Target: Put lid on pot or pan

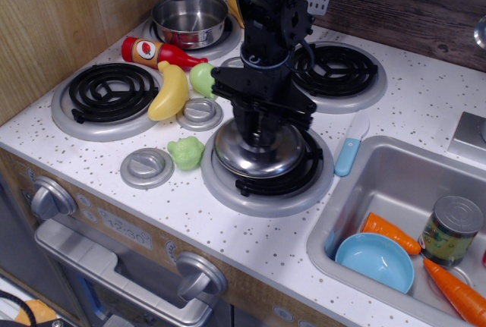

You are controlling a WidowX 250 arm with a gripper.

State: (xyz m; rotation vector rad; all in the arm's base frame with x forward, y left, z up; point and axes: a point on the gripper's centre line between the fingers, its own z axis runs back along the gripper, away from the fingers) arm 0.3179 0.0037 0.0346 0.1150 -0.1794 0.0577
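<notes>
The shiny domed steel lid [258,156] hangs tilted just above the front right burner [267,171]. My gripper [260,131] is shut on the lid's central knob, which its fingers hide. The small steel pot [190,20] stands open on the back left burner, up and to the left of the gripper, with nothing over it.
Between lid and pot lie a red sauce bottle [158,53], a yellow banana [171,92], a green pear [203,79], a green toy [187,152] and two grey knob discs [200,113]. A blue-handled knife [351,146] lies right. The sink [395,190] holds a light blue bowl [376,261], carrots and a can.
</notes>
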